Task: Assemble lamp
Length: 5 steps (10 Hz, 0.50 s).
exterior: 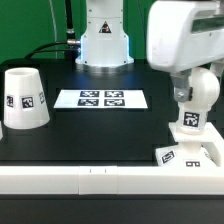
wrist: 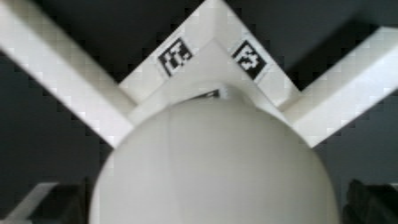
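Bulb [exterior: 188, 118] upright over base [exterior: 192, 157], jaws astride, closure impossible to tell; hold plumb above base centre, twist gently, avoid tipping.

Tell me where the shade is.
The shade stands at the exterior view's left, left of the marker board and apart from it.

From my remote feed: the marker board [exterior: 100, 98] lies flat on the black surface [exterior: 110, 135]; a long white rail [exterior: 60, 180], seemingly jointed, lines one edge.
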Tool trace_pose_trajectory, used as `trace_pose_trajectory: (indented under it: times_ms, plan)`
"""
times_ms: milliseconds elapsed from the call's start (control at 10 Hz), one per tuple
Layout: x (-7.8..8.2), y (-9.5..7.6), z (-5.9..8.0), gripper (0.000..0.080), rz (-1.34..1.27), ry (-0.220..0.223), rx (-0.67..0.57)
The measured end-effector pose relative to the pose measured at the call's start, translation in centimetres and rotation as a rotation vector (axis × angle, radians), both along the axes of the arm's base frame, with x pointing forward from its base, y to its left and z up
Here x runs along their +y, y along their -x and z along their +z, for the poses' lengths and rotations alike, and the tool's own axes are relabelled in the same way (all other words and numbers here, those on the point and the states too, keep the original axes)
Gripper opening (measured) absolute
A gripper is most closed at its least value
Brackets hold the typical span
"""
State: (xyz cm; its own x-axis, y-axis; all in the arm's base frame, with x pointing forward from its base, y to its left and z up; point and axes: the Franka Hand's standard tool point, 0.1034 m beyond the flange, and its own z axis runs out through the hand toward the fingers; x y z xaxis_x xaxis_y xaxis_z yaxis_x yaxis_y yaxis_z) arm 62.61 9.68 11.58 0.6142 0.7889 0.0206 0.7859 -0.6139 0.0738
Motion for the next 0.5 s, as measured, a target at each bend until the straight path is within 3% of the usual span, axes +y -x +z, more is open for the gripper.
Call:
trace_pose_trajectory:
  times_ms: [500]
  plan:
    - [0.54,-0.19,-0.01,0.0699,0.41,0.067,0.01]
